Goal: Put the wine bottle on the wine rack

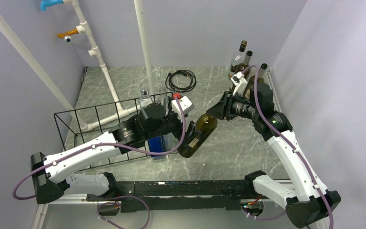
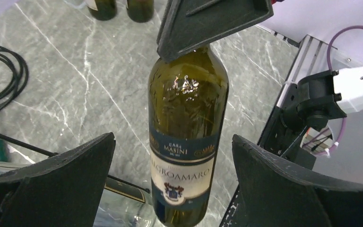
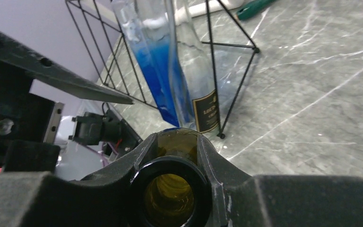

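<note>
Between the arms, my right gripper (image 3: 172, 182) clamps the bottle (image 2: 186, 127) by its neck; I see my left gripper (image 2: 172, 175) spread wide either side, near the rack (image 1: 95, 125)

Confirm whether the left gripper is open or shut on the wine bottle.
Open: the left gripper straddles the wine bottle with gaps on both sides; the right gripper holds its neck.

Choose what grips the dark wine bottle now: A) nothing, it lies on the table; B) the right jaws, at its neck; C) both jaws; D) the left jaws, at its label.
B: the right jaws are shut around the neck of the wine bottle, while the left jaws stand open on both sides of its body, apart from it.
</note>
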`<state>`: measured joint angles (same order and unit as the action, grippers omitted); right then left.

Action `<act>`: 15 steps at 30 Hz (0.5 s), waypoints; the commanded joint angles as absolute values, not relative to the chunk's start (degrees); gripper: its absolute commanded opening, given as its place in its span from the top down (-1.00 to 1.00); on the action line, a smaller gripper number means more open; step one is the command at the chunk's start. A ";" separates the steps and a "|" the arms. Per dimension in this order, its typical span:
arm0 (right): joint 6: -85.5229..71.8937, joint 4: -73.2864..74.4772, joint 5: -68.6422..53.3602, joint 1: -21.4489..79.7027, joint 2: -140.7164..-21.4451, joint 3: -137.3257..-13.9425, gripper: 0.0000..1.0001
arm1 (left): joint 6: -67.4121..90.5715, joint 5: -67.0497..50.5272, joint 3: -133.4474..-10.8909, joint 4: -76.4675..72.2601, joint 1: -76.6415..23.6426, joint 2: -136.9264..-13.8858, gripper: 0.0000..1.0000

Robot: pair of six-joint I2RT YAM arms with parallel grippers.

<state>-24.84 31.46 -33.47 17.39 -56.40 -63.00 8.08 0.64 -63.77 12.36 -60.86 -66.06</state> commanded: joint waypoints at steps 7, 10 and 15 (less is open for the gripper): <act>-31.38 19.18 -35.03 24.81 -55.37 -64.22 1.00 | 10.02 -6.46 -67.66 13.25 -61.17 -69.00 -0.99; -31.45 18.59 -34.64 25.50 -56.18 -65.22 1.00 | 10.79 -8.01 -68.65 14.40 -61.17 -70.87 -0.99; -31.72 18.31 -34.30 27.26 -57.09 -66.52 1.00 | 11.31 -7.05 -70.74 17.22 -61.17 -73.69 -0.99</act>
